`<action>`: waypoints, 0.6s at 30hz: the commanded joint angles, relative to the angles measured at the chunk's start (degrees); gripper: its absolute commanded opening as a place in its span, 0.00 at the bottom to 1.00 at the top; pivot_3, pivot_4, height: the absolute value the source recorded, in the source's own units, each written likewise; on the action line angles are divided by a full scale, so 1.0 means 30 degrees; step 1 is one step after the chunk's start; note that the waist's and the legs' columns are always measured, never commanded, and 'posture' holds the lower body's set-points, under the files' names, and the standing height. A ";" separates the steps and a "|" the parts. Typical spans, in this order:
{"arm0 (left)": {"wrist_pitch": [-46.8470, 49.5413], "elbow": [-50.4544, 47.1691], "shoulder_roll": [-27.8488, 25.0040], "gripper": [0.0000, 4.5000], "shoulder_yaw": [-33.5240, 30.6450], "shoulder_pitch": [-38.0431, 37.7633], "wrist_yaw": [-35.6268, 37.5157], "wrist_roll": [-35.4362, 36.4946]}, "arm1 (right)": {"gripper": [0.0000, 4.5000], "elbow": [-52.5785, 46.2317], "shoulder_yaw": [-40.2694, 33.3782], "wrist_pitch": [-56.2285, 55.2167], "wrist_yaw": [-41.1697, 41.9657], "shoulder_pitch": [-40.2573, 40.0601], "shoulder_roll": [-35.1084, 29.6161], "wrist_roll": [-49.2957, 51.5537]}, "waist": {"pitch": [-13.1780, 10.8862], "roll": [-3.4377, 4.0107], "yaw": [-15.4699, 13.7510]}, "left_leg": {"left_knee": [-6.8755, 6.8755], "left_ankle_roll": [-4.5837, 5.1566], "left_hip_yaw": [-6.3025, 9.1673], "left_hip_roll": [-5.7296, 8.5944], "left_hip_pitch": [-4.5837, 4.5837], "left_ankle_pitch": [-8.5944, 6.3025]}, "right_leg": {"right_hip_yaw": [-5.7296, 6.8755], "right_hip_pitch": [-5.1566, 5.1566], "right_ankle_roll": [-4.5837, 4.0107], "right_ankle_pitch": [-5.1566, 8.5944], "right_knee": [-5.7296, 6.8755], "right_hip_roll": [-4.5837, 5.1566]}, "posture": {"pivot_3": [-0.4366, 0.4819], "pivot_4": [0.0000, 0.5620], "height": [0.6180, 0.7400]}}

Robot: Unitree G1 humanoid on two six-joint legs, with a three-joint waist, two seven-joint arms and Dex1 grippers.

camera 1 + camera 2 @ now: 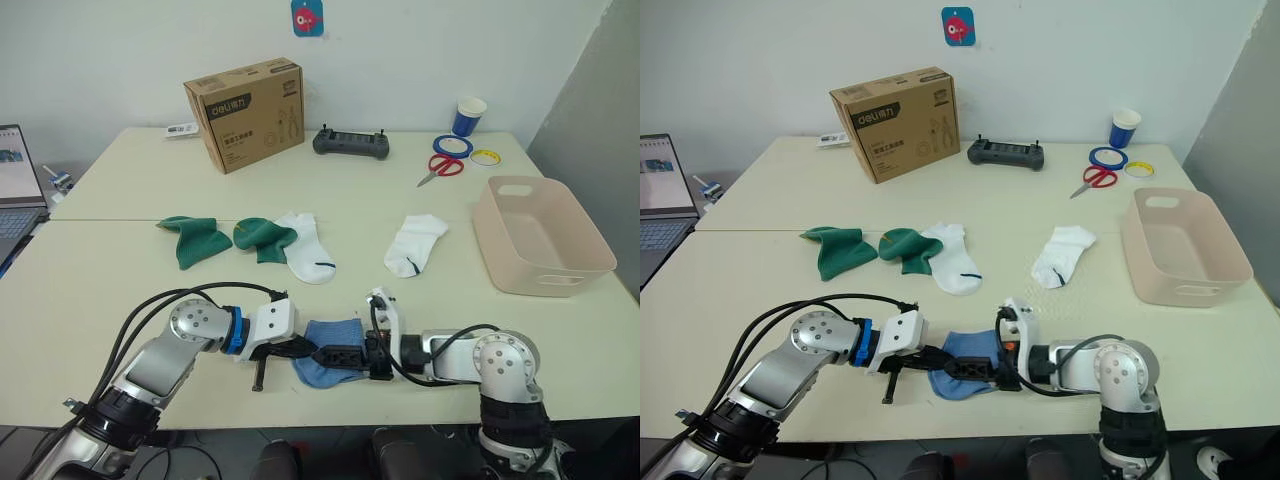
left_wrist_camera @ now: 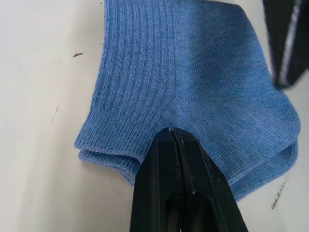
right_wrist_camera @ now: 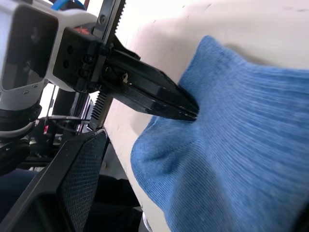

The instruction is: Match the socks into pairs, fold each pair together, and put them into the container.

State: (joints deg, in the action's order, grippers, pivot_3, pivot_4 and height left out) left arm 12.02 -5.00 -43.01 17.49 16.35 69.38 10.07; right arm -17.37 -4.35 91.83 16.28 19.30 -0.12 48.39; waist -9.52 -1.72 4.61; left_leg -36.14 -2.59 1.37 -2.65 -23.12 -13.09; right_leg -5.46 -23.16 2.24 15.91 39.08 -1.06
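Near front edge of bench (image 1: 120, 290): stacked light blue socks (image 1: 322, 352), lying flat between both grippers. Left gripper (image 2: 170, 133): fingers pressed together, tips resting on top of blue socks; cannot tell whether any fabric is pinched. Right gripper (image 1: 342, 358): at opposite side of blue socks, partly over them; one black finger (image 3: 63, 193) seen beside sock edge, gripper open.

Mid-bench, in a row: two dark green socks (image 1: 190, 238) (image 1: 262, 238), second touching a white sock (image 1: 305, 248); another white sock (image 1: 415, 243) well apart toward right. Container (image 1: 590, 240) at right edge of bench, nothing seen inside.

Far side: cardboard box (image 1: 245, 113), black controller (image 1: 353, 143), scissors (image 1: 440, 168), tape rolls (image 1: 468, 150), blue cup (image 1: 467, 115). Laptop (image 1: 18, 190) at far left.
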 commanded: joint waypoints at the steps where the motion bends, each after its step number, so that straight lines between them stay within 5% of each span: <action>1: 0.0323 0.0744 -0.0469 0.00 -0.0177 -0.0330 -0.0343 -0.0745 | 1.00 0.0020 0.0247 -0.0311 0.0149 0.0253 0.0284 -0.0050 | -0.0001 0.0001 0.0009 | 0.0001 0.0000 0.0000 -0.0001 0.0000 0.0000 | -0.0001 0.0000 0.0000 0.0000 -0.0001 0.0000 | 0.48 0.27 0.86; 4: 0.0407 0.0697 -0.0496 0.00 -0.0316 -0.0363 -0.0340 -0.0632 | 0.87 0.0030 0.0477 -0.0746 -0.0002 0.0122 0.0330 -0.0285 | -0.0004 0.0006 0.0032 | 0.0009 0.0000 0.0000 -0.0002 0.0008 0.0000 | -0.0002 -0.0002 -0.0003 0.0002 0.0000 -0.0001 | 0.48 0.27 0.86; 15: 0.1949 0.0522 -0.0400 0.00 -0.1518 -0.0293 0.0280 0.1335 | 0.03 -0.0689 0.0607 -0.1575 -0.0164 -0.0685 0.0233 -0.0785 | -0.0009 0.0009 0.0063 | 0.0037 0.0000 0.0003 -0.0010 0.0008 0.0000 | 0.0004 -0.0012 -0.0029 0.0017 -0.0001 -0.0004 | 0.48 0.27 0.86; 18: 0.3800 0.0166 -0.0202 0.00 -0.2273 0.0288 0.0726 0.3113 | 0.01 -0.1849 0.0433 -0.1827 -0.0198 -0.1112 -0.0400 -0.0765 | -0.0030 0.0008 0.0071 | 0.0040 0.0000 0.0003 -0.0010 -0.0003 0.0000 | 0.0005 -0.0019 -0.0035 0.0022 -0.0006 -0.0006 | 0.48 0.27 0.86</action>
State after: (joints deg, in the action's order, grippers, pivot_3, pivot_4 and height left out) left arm 20.71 -3.84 -43.11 12.86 16.11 70.93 16.88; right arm -19.39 -2.72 87.45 15.72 16.30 -0.80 45.73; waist -9.61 -1.70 4.82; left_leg -36.03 -2.59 1.39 -2.68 -23.16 -13.09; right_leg -5.43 -23.24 2.13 15.98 39.04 -1.08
